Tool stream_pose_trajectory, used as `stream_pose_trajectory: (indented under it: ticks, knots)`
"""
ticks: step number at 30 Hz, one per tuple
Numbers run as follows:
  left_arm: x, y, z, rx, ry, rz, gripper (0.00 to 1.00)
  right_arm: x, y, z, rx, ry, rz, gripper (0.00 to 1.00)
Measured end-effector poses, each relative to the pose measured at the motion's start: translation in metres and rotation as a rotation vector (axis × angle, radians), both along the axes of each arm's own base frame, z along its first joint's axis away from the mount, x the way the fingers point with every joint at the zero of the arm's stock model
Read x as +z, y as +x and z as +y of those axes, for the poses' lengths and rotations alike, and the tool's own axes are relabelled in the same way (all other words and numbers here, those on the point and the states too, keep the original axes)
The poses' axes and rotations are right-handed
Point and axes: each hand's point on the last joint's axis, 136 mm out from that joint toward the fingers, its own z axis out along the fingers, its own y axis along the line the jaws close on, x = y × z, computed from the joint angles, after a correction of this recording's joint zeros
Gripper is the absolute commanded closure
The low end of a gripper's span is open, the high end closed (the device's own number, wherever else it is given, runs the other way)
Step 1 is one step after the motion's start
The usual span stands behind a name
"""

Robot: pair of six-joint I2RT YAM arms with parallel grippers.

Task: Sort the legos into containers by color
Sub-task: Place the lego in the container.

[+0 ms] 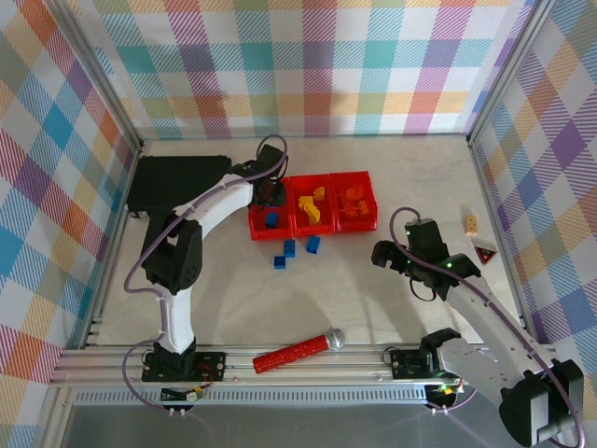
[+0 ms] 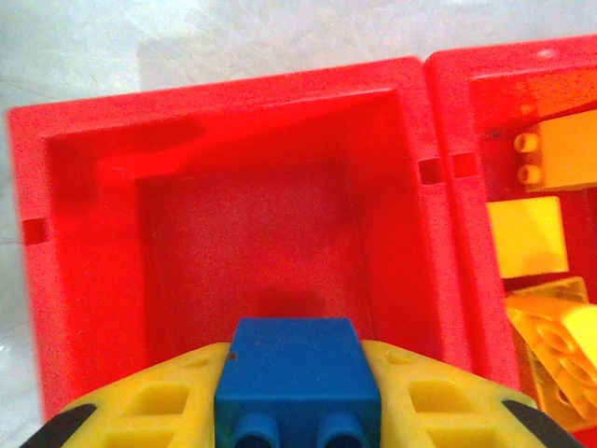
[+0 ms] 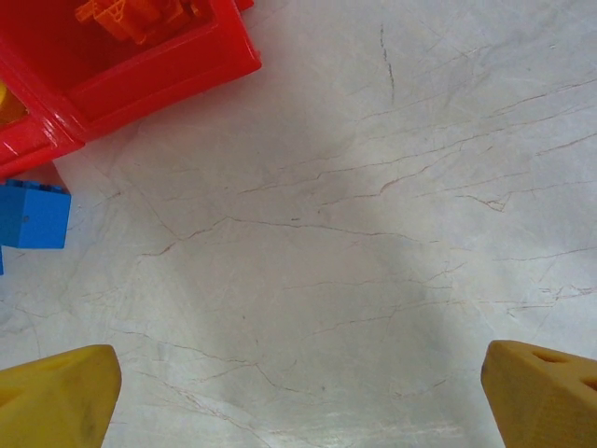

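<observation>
Marble table [image 1: 373,299] | left gripper [image 2: 298,415] clamped on blue lego [image 2: 297,369] above left container [image 2: 84,233]; releasing it looks next | right gripper [image 3: 298,401] jaws apart

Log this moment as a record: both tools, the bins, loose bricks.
left tool: shut on a blue brick, above the left bin
right tool: open, over bare table
middle bin: yellow bricks
right bin: orange bricks
loose on table: three blue bricks, near side of the bins
</observation>
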Motion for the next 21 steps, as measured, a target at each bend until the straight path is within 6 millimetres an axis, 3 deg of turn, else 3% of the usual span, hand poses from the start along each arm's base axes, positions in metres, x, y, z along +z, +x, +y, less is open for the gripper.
stream_pose_trajectory:
  ticks: [4, 12, 21]
  knots:
    - [-0.018, 0.006, 0.004, 0.021, 0.0, 0.02, 0.72, 0.0, 0.0, 0.0, -0.001, 0.0, -0.001, 0.01]
    - [-0.011, 0.017, 0.002, 0.039, -0.023, -0.014, 0.5, 0.0, 0.0, -0.001, -0.002, -0.003, -0.001, 0.01]
    - [-0.01, 0.018, 0.002, 0.038, -0.022, -0.017, 0.46, -0.003, 0.0, -0.001, -0.003, -0.007, 0.011, 0.01]
